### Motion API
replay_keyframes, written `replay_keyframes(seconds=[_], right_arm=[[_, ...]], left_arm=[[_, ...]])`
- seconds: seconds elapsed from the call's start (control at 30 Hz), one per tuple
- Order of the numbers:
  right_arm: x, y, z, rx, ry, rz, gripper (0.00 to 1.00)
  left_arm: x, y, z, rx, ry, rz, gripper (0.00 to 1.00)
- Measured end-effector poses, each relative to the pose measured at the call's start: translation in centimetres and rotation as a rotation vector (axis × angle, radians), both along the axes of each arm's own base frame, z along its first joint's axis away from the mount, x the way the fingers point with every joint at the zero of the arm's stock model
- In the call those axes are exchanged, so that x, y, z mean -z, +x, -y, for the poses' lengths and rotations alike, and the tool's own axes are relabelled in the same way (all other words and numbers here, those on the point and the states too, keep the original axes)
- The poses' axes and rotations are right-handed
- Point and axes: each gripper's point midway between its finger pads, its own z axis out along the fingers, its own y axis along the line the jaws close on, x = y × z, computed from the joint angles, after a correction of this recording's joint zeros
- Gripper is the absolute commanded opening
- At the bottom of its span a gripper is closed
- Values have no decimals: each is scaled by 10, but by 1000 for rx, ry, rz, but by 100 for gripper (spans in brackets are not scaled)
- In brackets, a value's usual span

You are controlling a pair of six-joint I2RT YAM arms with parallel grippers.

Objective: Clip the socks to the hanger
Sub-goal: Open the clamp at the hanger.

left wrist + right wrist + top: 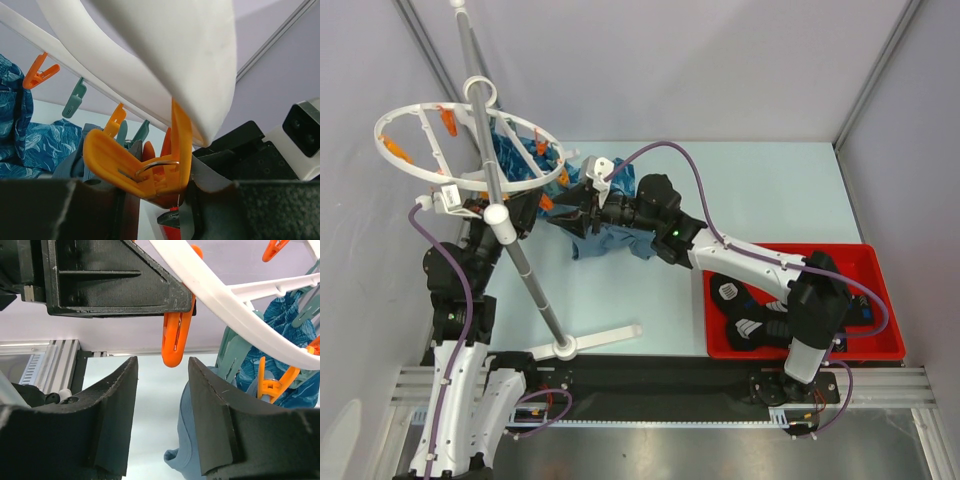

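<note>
Left wrist view: peg [145,167] gripped, ready for a sock.
My left gripper [155,202] pinches the peg; right gripper [162,377] gapes empty; socks [745,310] lie in the tray [860,262] at 4 o'clock.

White-shelled links and black motor joints on left arm [450,400] and right arm [760,265]; lilac cables [665,146]; matte black fingers [215,430].

You lose part of the socks [748,330] behind right arm [750,258]; orange clip [130,162] base buried in left gripper [155,200]; hanger [165,60] blurred up close.
</note>
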Motion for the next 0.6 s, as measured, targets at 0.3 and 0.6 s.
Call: replay_keyframes(seconds=[0.3,0.6], right_arm=[[-7,-4,-1,-35,17,-8,38],[-14,0,-7,-45,34,-17,31]], left_arm=[[-2,-2,0,2,-8,4,0],[-4,-4,1,6,-15,9,0]])
